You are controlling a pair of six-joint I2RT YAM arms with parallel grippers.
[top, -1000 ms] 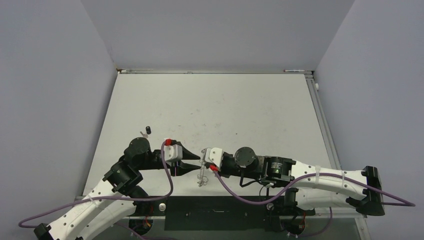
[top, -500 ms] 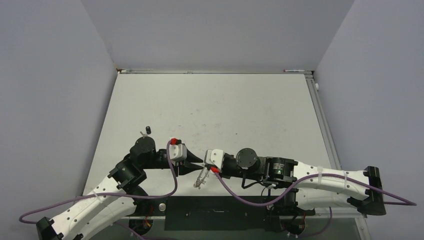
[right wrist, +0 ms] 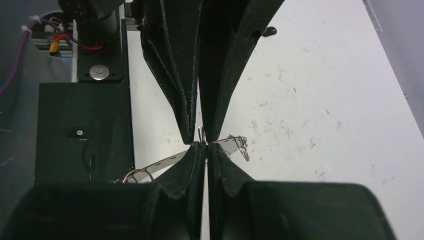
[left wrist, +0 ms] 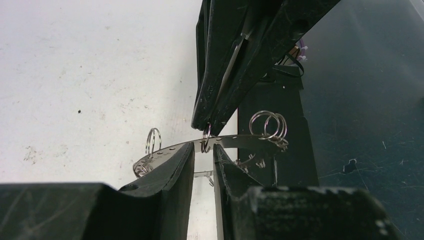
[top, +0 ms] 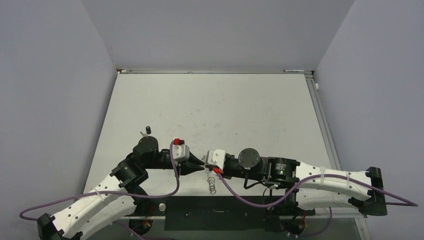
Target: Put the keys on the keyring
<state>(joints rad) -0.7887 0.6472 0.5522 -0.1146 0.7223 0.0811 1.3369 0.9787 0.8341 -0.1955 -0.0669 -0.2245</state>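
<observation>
The keyring (top: 212, 186), a thin grey band with small wire loops, hangs between my two grippers near the table's front edge. My right gripper (top: 205, 162) is shut on it at a wire loop; in the right wrist view (right wrist: 205, 146) the keyring (right wrist: 160, 163) runs out on both sides of the tips. My left gripper (top: 199, 166) faces it tip to tip. In the left wrist view (left wrist: 203, 150) a narrow gap shows between the jaws, with the keyring (left wrist: 245, 141) just beyond the tips. The key (top: 146, 131), with a black head, lies on the table to the left; it also shows in the right wrist view (right wrist: 270, 31).
The white table (top: 215, 110) has grey walls at the back and on both sides. The black base plate (top: 215, 212) with the arm mounts lies under the grippers at the near edge. Purple cables (top: 172, 180) loop from both wrists.
Both grippers have shifted a little to the right and nearer each other. The keyring has swung a little to the right below the grippers' tips.
</observation>
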